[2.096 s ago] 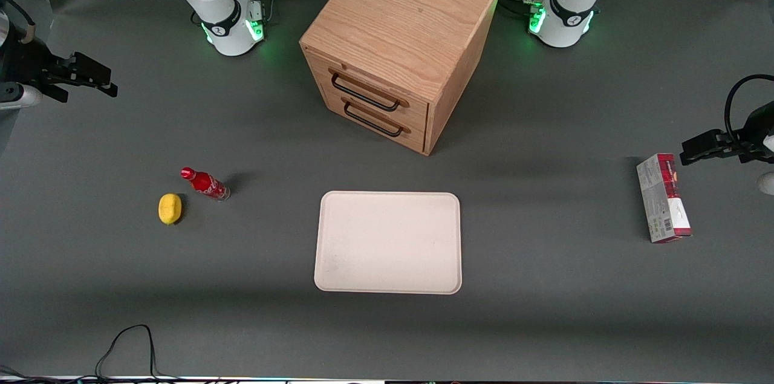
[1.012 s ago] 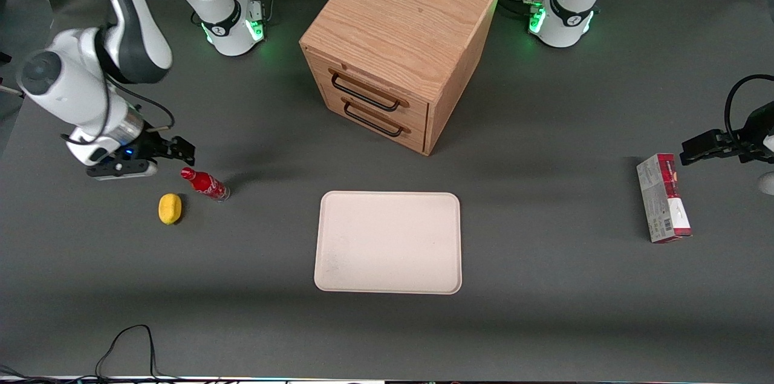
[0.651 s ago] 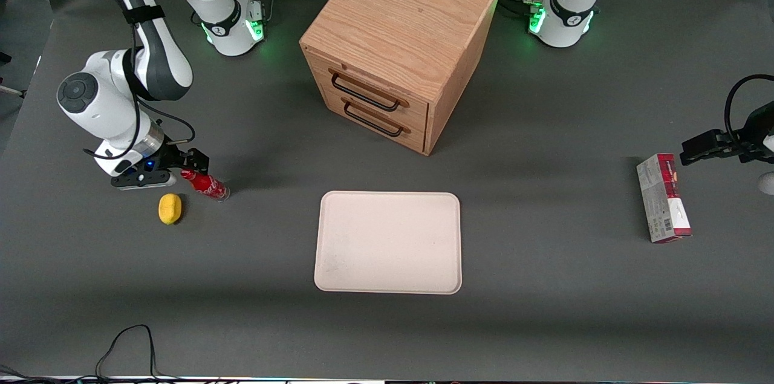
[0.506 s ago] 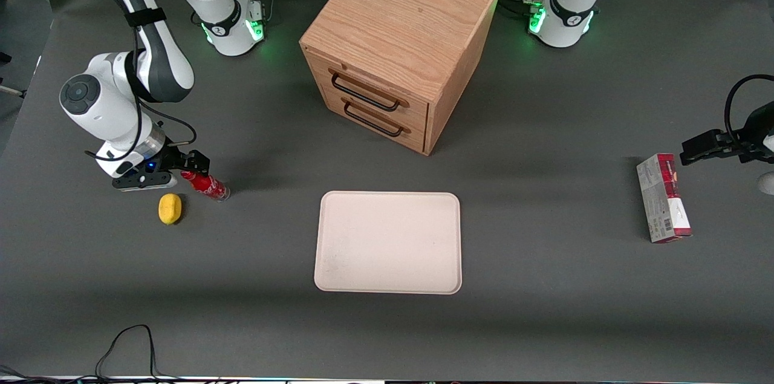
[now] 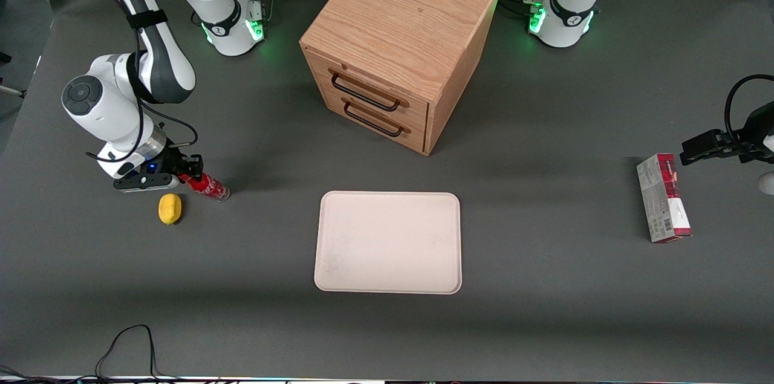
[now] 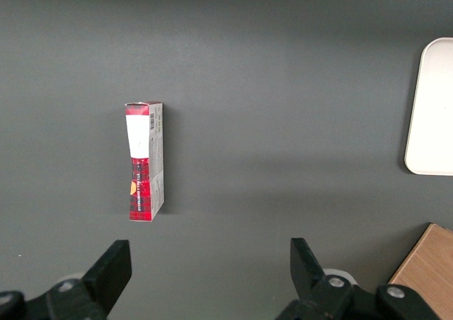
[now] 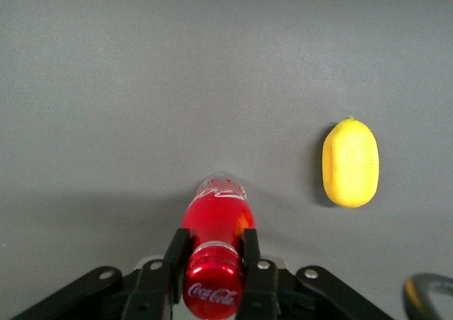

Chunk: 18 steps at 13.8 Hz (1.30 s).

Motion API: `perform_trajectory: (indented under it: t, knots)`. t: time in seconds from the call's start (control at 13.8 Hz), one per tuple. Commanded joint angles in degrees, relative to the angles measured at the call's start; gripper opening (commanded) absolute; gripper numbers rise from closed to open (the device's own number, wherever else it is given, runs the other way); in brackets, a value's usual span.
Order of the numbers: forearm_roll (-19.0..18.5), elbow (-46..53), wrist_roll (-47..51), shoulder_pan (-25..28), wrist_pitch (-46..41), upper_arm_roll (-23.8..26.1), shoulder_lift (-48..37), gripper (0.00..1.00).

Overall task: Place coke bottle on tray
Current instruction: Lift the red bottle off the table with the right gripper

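Observation:
The coke bottle (image 5: 210, 187), small and red with a red cap, stands on the dark table toward the working arm's end. My gripper (image 5: 186, 174) is at its top, one finger on each side of the neck just under the cap. In the right wrist view the two black fingers press against the bottle (image 7: 216, 224), so the gripper (image 7: 213, 243) is shut on it. The bottle's clear base rests on the table. The cream-white tray (image 5: 387, 275) lies flat mid-table, nearer to the front camera than the cabinet, with nothing on it.
A yellow lemon (image 5: 170, 208) lies close beside the bottle, also in the right wrist view (image 7: 350, 163). A wooden two-drawer cabinet (image 5: 399, 45) stands farther from the camera than the tray. A red-and-grey carton (image 5: 663, 198) lies toward the parked arm's end.
My arm swung in from the table's edge and came down over the bottle's top. The fingers have closed in on its neck. The bottle, lemon and tray have not moved.

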<state>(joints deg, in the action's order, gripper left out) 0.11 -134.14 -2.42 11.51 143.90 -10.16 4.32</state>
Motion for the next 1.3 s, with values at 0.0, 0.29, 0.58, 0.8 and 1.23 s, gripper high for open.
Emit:
perform_trajectory:
  t: [0.0,0.29,0.58,0.8,1.23]
  knots:
    - [-0.4,1.7,1.1,0.4,-0.4,0.1,0.1,0.09]
    - [-0.3,21.3,1.3,0.3,-25.5,2.2,0.3,0.09]
    - [-0.2,44.5,2.6,0.3,-45.1,5.8,5.7,0.1]
    - [-0.4,63.2,2.7,0.2,-57.1,8.4,14.1,0.1]
    - [-2.0,83.1,13.5,0.2,-57.5,19.4,29.5,0.12]
